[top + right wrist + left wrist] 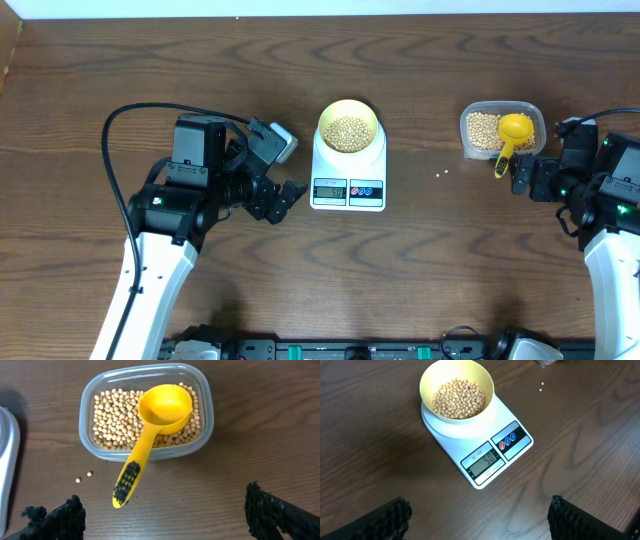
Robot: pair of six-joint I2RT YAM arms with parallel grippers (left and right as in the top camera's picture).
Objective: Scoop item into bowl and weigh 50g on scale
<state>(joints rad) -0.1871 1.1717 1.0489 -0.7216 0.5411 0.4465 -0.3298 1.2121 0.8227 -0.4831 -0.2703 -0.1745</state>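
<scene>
**Beans in the bowl on the scale, both end effectors empty**

The small round tan beans [458,398] lie in the small pale yellow bowl [427,380]. The bowl stands on the platform of the white digital kitchen scale [465,442], and the grey display seems to read 50. The left end effector [287,168] is near the left side of the scale, its fingers wide apart and holding nothing. The right end effector [162,510] is also wide open and empty, just before the clear rectangular plastic tub [205,405]. More beans are in the tub. The bright yellow plastic scoop [165,405] rests there, with its handle over the rim. Two stray beans [84,477] lie on the dark wooden surface [450,280].
</scene>
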